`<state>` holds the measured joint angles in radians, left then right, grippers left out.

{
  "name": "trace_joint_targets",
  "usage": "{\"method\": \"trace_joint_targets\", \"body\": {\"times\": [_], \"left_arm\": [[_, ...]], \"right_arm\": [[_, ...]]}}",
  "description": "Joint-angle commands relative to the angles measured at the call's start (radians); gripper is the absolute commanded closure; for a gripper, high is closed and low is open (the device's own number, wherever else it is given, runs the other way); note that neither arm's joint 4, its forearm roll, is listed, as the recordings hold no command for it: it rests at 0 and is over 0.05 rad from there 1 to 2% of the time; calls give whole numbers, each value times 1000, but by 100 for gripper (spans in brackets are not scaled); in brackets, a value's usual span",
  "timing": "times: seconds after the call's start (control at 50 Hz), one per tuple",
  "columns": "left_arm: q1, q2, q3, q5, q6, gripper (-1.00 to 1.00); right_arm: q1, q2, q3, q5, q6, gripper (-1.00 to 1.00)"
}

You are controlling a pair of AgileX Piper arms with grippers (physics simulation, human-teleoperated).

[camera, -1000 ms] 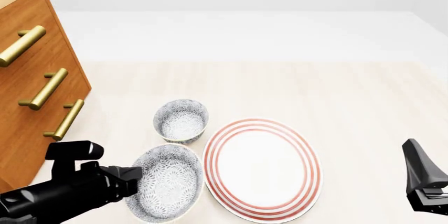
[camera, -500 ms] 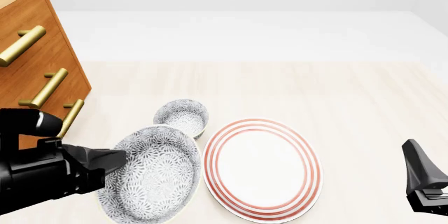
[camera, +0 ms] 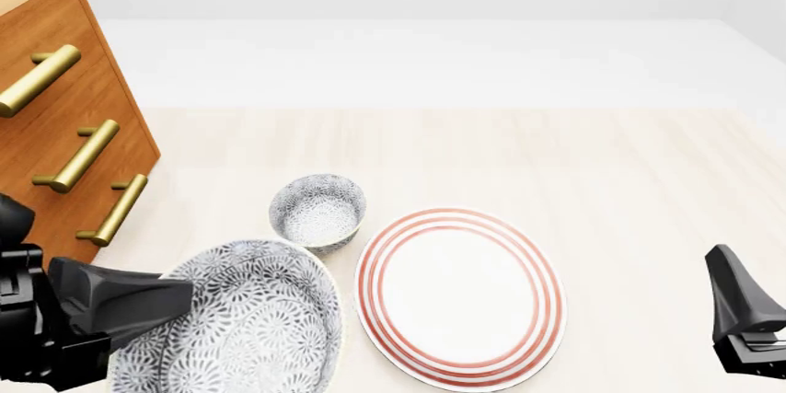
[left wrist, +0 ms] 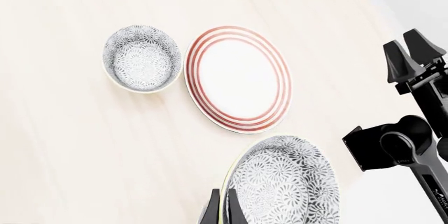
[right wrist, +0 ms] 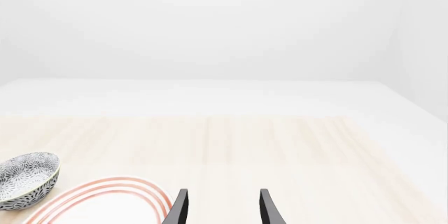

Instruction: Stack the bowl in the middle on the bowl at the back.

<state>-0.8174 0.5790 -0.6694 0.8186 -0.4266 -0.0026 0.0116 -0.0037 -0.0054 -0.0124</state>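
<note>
We judge the task to be about half done. The round ceramic bowl with grey-and-white floral speckle, the one from the middle, is in the air near the front left of the table, and the left gripper pinches its rim: in the left wrist view a dark finger presses on the outside of the rim, the other one on the inside. What is left is to carry this bowl forward, bring it over the narrower, deeper speckled bowl at the back, lower it in and let go (the held bowl looks wider than the back one, so we expect it to sit on the rim).

The right gripper waits low at the right with its two fingers apart and nothing between them.

The large white plate with red rings lies flat just beside the back bowl. The pale wooden table is smooth and light. At the left stands an orange-brown wooden drawer cabinet with brass handles, and behind the table we see only plain white.
</note>
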Motion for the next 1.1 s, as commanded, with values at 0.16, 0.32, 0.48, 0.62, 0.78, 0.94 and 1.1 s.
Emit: {"method": "trace_joint_targets", "body": {"times": [0.16,0.32,0.48,0.62,0.78,0.94,1.1], "left_arm": [[-68,-34,2,81,11,100],[-114,-11,30,52,8,100],[-144,20,45,23,24,100],[-154,26,76,20,42,100],[-142,11,122,30,60,100],[-138,6,168,16,64,100],[-131,2,196,6,66,100]], "right_arm": [[1,-8,0,6,-4,-100],[1,-9,0,6,-5,-100],[1,-9,-1,7,-5,-100],[1,-9,-1,7,-4,-100],[1,-9,-1,8,-3,-100],[1,-9,-1,8,-2,-100],[0,-9,-1,9,-1,-100]]}}
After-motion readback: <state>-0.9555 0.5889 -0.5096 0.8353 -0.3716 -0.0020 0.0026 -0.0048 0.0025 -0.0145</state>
